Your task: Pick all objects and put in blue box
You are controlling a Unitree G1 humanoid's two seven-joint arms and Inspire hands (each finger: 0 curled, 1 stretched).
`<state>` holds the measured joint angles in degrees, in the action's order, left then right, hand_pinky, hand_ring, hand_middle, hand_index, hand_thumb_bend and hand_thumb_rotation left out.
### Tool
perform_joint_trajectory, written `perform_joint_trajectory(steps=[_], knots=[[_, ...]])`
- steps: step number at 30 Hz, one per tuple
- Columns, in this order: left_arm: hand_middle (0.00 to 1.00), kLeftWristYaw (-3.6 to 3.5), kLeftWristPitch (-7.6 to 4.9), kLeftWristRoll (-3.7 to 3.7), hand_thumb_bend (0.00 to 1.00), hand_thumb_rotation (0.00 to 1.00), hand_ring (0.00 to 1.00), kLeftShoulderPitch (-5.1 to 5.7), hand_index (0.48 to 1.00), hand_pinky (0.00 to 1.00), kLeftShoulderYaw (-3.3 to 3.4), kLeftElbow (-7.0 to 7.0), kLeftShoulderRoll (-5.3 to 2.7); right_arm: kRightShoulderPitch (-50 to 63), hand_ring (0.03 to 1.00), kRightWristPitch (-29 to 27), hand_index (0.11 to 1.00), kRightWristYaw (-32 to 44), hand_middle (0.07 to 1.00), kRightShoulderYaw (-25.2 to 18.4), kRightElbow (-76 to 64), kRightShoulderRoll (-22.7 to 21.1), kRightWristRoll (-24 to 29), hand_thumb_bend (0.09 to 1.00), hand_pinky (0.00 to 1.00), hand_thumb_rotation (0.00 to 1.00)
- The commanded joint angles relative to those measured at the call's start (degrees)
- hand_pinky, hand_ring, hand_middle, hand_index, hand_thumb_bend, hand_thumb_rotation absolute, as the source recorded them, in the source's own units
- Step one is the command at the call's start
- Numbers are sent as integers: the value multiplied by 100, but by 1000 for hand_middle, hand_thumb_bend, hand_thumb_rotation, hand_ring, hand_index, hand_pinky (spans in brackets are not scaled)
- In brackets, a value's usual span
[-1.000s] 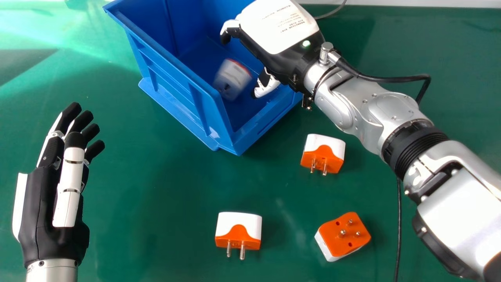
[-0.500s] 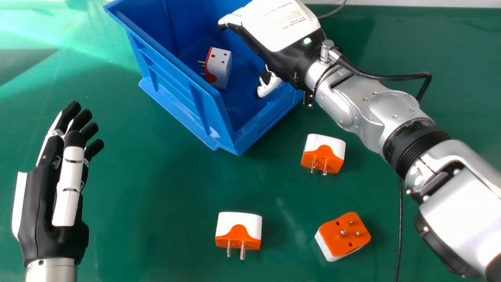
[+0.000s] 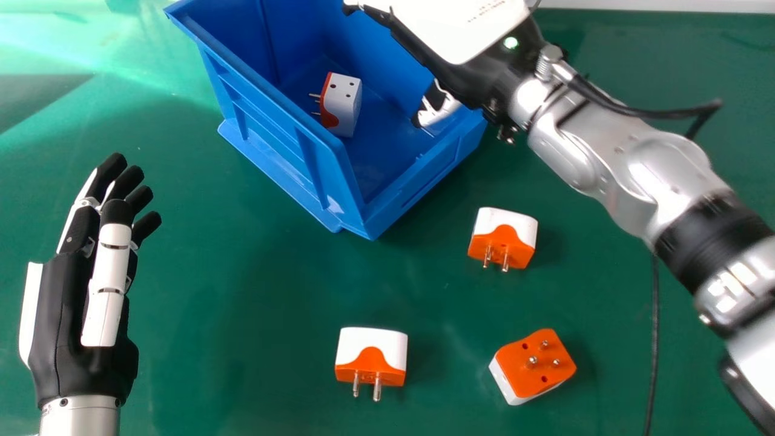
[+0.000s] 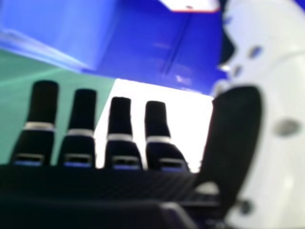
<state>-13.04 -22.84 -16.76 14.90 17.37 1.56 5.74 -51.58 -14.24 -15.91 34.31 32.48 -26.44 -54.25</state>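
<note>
- Got one white-and-orange adapter [image 3: 345,106] into the blue box [image 3: 284,157]: blurred mid-drop a second ago, now lying at rest on the box floor, upper middle of frame, pins toward frame left. Same spot as half a second back, more or less.
- Since then, pulled right hand [image 3: 454,36] up and toward frame right, now at top of frame. Swung silver forearm [image 3: 605,157] outward with it. Still over the right part of the box, thumb [image 3: 437,109] near the inner side.
- Right hand wide, holding nothing: see straight fingers [image 4: 120,119] in the right hand view, thumb set well apart.
- No real change in left hand [image 3: 79,290], left side of frame: wide, fingers roughly straight, nothing held. Idle.
- Left to pick, all unmoved on green table [image 3: 242,339]: near adapter [image 3: 502,238], right of centre, just off the box's near corner; middle adapter [image 3: 370,358], lower middle; corner adapter [image 3: 533,366], lower right, tilted, pins up.
- Meaning for task: probably done with this drop, likely backing off for the next pick. One boxed, three to go.
- Next, judging from layout: clear the box wall before lowering, then maybe take the near adapter. Could snag thumb on the rim if dropped too early. Might roll or slip when pinched across the pins; better gripped by the body.
</note>
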Motion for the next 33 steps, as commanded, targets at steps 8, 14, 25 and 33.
perform_joint_trajectory(steps=[8, 14, 25, 33], knots=[[905, -47, 41, -16, 489, 735, 897, -42, 889, 878, 29, -51, 82, 2052, 774, 505, 794, 1087, 812, -1597, -3684, -920, 432, 740, 618, 35], [912, -98, 29, -57, 496, 729, 900, -49, 908, 883, 43, -50, 72, 3522, 775, 512, 800, 1292, 818, -2401, -4941, -1022, 650, 737, 613, 56], [917, -82, 94, -24, 499, 725, 901, 37, 918, 880, 40, -161, 90, 5929, 827, 597, 860, 664, 874, -3111, -5672, -162, 650, 668, 671, 203], [926, -75, 107, -1, 517, 727, 908, 44, 935, 890, 21, -170, 93, 6468, 854, 846, 877, 437, 889, -2878, -5594, 503, 269, 711, 726, 307]])
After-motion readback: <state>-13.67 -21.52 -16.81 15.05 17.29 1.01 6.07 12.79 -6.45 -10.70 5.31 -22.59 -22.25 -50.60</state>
